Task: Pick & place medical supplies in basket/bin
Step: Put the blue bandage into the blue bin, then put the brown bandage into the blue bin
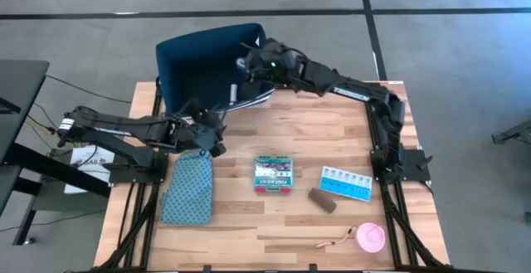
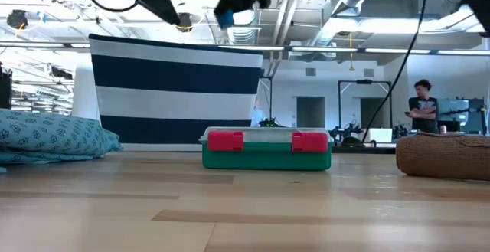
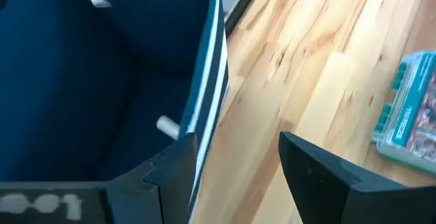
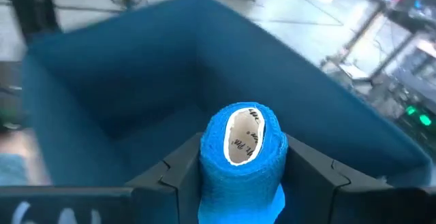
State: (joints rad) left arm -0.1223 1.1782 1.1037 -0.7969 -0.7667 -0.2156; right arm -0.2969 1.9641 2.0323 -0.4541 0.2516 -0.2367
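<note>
Now right tool (image 4: 242,166) clamping blue roll (image 4: 243,157), above bin (image 4: 102,108)

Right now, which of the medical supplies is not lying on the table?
The blue bandage roll: the right claw holds it above the navy bin. The green-white box, pill organiser, brown block and pink disc lie on the table.

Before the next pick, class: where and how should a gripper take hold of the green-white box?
Probably from above, fingers across its two long sides. The green-white box lies flat on the table with bare wood all round, and its low profile leaves little to grip from the side.
</note>
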